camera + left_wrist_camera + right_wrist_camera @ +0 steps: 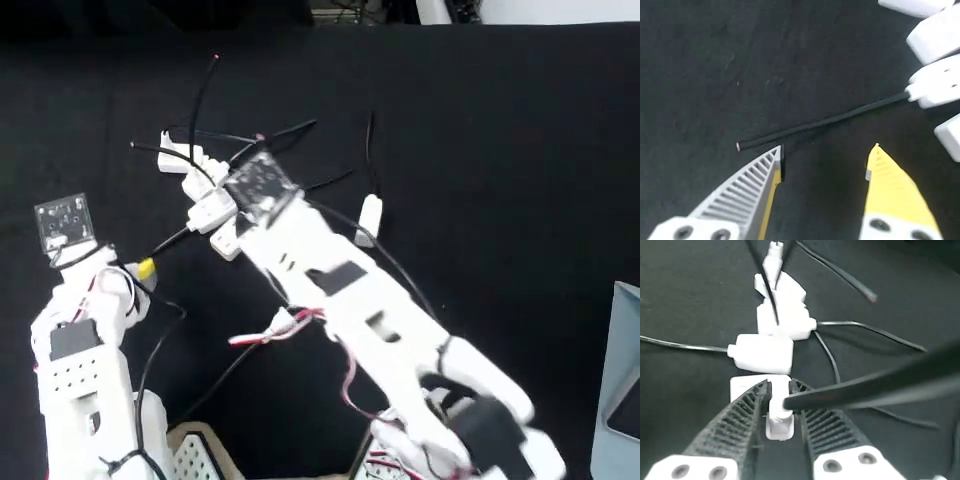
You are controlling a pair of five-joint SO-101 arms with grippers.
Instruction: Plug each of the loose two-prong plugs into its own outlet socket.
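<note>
A black cloth covers the bench (520, 150), with the two white arms coming in from its near edge. The right arm (370, 310) stretches diagonally across the middle to the white outlet strip (742, 385); the left arm (80, 370) stands back at the near corner on its own side. The strip's long axis runs straight away from the right gripper (780, 386), and two seated plugs (761, 352) sit one behind the other along it, their thin cords trailing off to either side. The right gripper's black fingers are closed on a white held plug (779, 425), whose thick cord comes out beside one finger. This plug sits right at the strip's near end, over what looks like a free socket, so the push to come seems to run along the strip's line. I cannot tell whether the prongs are already in. A loose plug (368, 218) lies on the cloth well apart from the strip, just beside the right arm. It points roughly toward the near edge, and its cord (370, 150) leads away the other way; the right arm is plainly the nearer one. The left gripper (826, 148) hangs wide open and holds nothing. The free end of a black cord (820, 122) lies just beyond its grey fingertip.
</note>
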